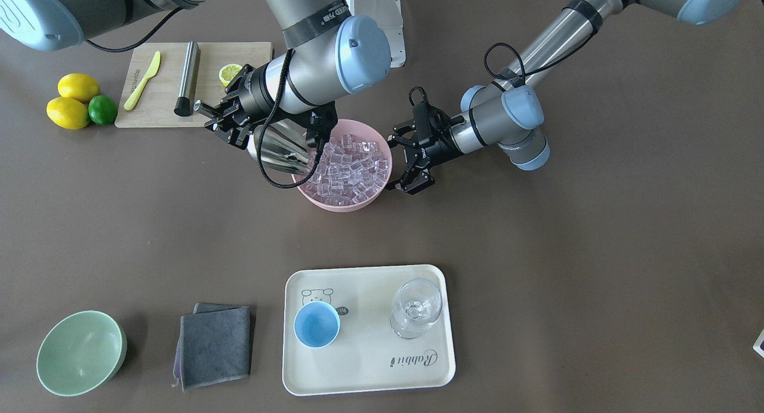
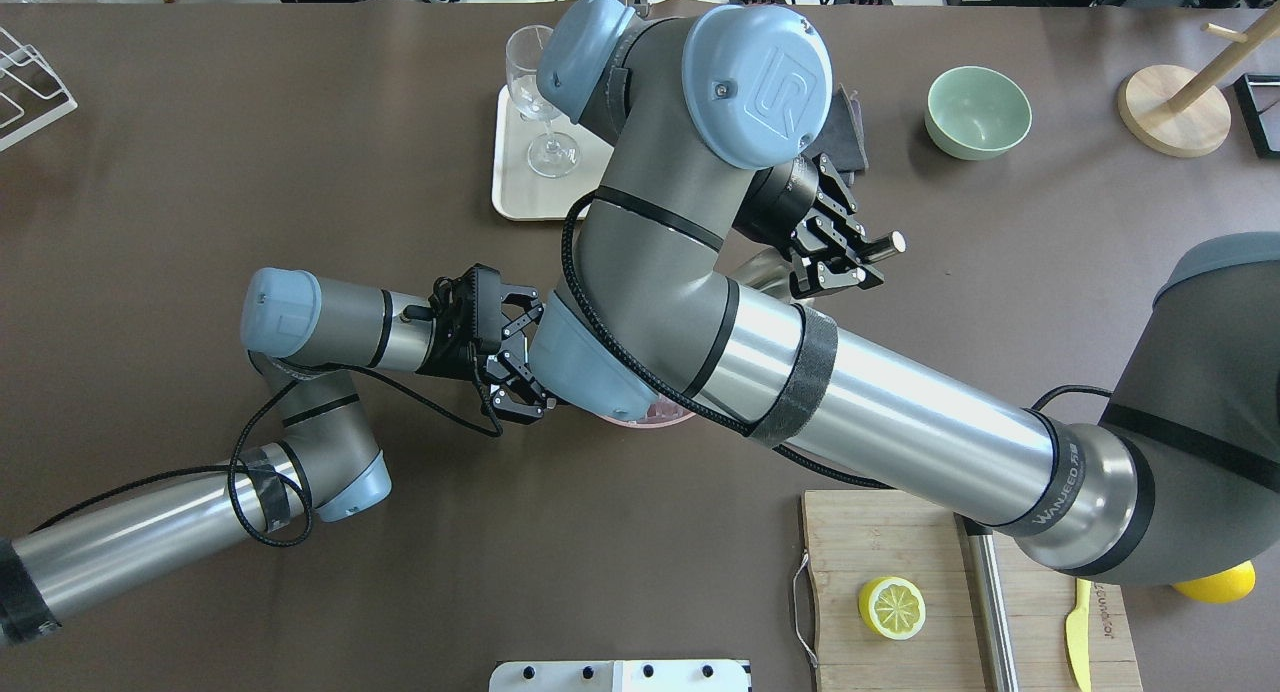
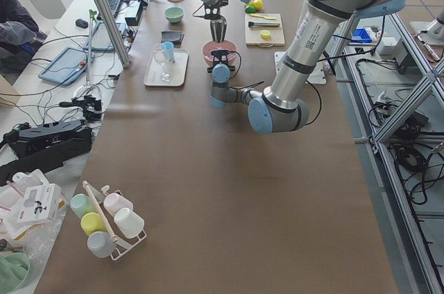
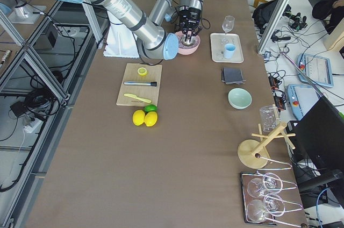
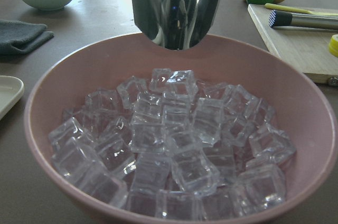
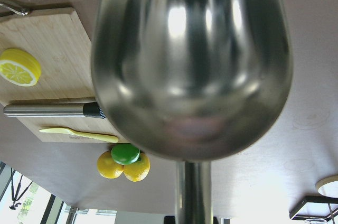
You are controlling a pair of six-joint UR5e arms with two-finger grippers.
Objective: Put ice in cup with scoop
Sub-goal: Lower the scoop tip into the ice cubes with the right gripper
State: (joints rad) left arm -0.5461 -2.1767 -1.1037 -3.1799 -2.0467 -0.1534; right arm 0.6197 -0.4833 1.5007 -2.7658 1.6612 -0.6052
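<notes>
Brown tabletop [image 1: 597,252] (aluminium framing [image 3: 104,10] alongside) bears cup [image 1: 316,324] on tray [image 1: 370,353], bamboo board [image 1: 239,52].

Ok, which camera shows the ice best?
Left wrist view: the ice fills the frame, cubes distinct in the pink bowl. Front-facing shows it smaller; overhead hides it behind the right arm; side views barely show it; right wrist, none.

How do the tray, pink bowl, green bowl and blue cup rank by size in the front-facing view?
Largest: tray.
Then pink bowl and green bowl, nearly alike, so unranked.
Smallest: blue cup.
</notes>
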